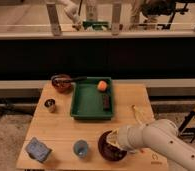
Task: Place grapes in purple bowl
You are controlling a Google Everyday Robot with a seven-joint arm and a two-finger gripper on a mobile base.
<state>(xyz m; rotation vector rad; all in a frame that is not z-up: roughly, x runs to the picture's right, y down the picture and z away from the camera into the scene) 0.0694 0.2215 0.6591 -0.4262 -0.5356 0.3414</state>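
- Currently, the hand [112, 144] sits over the purple bowl [107, 151] at the near edge of the tabletop [61, 127], right of centre.
- Hand state: cannot tell; the white arm [156, 140] hides it.
- Grapes: not visible; judged to be either in the hand or already in the bowl beneath it.
- Risk: the bowl stands near the tabletop's front edge, so a sideways push from the wrist could slide it off.
- Risk: a release off centre could roll the grapes over the shallow rim.
- Risk: a withdrawal swinging left could strike the small blue-grey cup [81, 148] just beside the bowl.
- Well apart on the far side: green tray [93, 102] with an orange fruit [102, 85].
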